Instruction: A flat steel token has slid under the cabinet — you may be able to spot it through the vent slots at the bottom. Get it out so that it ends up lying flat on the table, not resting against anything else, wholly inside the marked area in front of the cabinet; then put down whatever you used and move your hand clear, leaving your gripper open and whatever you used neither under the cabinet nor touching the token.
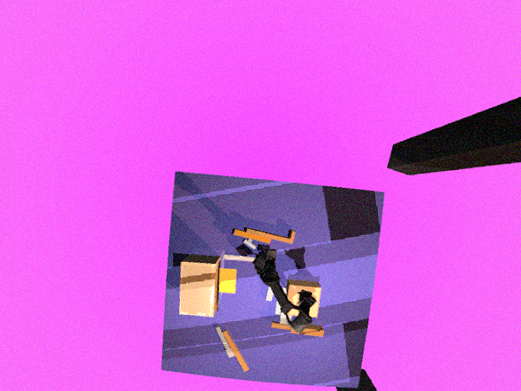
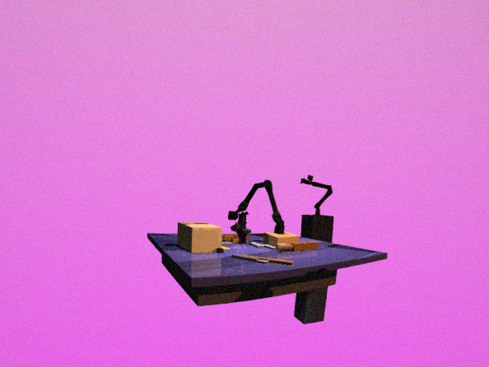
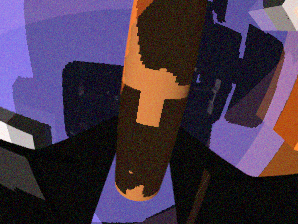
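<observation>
The tan cabinet (image 1: 199, 287) stands at the left of the purple table and also shows in the side view (image 2: 199, 237). The yellow marked area (image 1: 227, 280) lies right in front of it. The steel token is not visible in any view. My gripper (image 1: 263, 263) (image 2: 240, 230) is a little right of the marked area, low over the table. It is shut on a tool with a round orange handle (image 3: 160, 90), which stands between the dark fingers in the wrist view. A pale shaft (image 1: 239, 258) runs from the gripper towards the cabinet's near corner.
An orange L-shaped tool (image 1: 265, 235) lies behind the gripper. An orange and grey stick (image 1: 231, 347) lies at the front left. Another orange bar lies by the arm's tan base block (image 1: 304, 295). A second arm on a dark pedestal (image 2: 317, 226) stands at the far right.
</observation>
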`<state>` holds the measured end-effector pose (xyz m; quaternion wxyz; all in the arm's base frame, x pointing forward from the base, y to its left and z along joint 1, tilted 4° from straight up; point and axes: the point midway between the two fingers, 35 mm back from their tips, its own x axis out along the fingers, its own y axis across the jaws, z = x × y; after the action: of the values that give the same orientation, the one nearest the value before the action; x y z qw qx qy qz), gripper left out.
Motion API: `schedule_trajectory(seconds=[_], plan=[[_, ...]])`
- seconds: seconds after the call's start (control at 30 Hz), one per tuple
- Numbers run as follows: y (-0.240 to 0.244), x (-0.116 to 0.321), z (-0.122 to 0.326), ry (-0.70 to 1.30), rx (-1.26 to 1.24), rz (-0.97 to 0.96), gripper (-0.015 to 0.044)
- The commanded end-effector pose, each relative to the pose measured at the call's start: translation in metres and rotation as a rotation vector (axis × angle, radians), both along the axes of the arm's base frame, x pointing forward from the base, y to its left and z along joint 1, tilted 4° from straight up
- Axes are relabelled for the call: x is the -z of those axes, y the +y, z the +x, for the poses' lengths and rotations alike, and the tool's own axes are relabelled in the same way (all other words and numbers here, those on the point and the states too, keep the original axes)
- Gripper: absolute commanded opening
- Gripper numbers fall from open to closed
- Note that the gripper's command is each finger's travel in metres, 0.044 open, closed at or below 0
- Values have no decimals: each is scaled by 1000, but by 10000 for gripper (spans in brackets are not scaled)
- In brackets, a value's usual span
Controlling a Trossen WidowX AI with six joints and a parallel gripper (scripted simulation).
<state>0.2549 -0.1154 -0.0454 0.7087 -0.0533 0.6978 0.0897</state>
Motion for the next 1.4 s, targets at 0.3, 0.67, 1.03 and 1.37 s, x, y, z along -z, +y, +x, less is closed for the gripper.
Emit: schedule_trajectory(seconds=[0.3, 0.67, 1.03, 1.37], plan=[[-1, -1, 2, -11, -103, -2, 0], [0, 0, 0, -6, -108, -1, 184], [0, 1, 0, -11, -110, -2, 270], [0, 4, -2, -11, -109, -2, 270]])
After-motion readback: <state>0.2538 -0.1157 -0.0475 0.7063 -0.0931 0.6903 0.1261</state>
